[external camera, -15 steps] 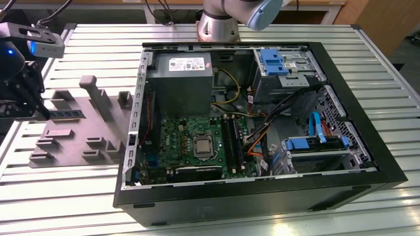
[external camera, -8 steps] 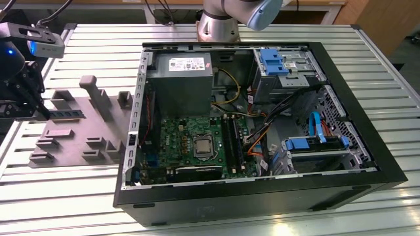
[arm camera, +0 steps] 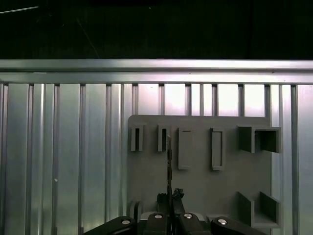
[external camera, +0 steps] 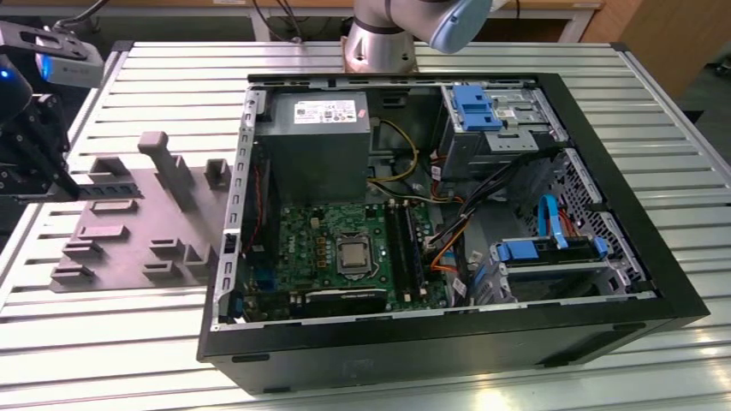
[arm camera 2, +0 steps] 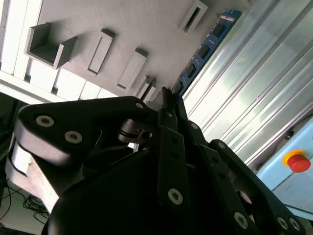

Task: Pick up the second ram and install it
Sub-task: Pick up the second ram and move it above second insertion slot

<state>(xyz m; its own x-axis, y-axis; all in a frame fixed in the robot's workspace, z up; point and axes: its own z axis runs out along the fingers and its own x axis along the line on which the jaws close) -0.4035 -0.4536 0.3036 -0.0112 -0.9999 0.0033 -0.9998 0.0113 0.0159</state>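
The second ram [external camera: 112,189] is a thin dark strip with small chips, lying level over the grey holder plate [external camera: 137,248] at the exterior view's left. My gripper [external camera: 67,186] is shut on the end of it that points away from the computer. In the second wrist view the ram [arm camera 2: 205,49] is a blue board running away from the gripper [arm camera 2: 166,97]. In the first wrist view the ram [arm camera: 169,164] shows edge-on as a thin line rising from the closed fingertips of the gripper [arm camera: 170,197], over the plate [arm camera: 195,181].
The open computer case [external camera: 639,257] lies on the slatted metal table, with the green motherboard [external camera: 308,240] and its long black slots [external camera: 402,248] inside. The holder plate has several raised pockets [external camera: 160,158]. A red stop button [arm camera 2: 298,161] sits off the table.
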